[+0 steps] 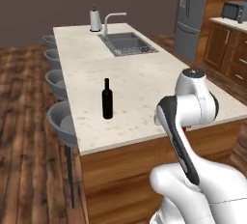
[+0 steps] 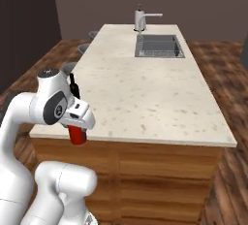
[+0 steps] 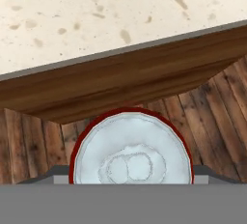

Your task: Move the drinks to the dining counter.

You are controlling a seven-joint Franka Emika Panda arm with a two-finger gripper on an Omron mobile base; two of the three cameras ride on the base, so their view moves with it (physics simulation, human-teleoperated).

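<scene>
Gripper (image 2: 77, 131) clamped on red can (image 2: 76, 135), upright; dining counter (image 3: 96, 20) edge just ahead; wine bottle (image 1: 107, 99) beyond.

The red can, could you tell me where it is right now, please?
The red can hangs in the gripper just off the near edge of the dining counter, above the wooden floor; the hand view shows its silver top.
</scene>
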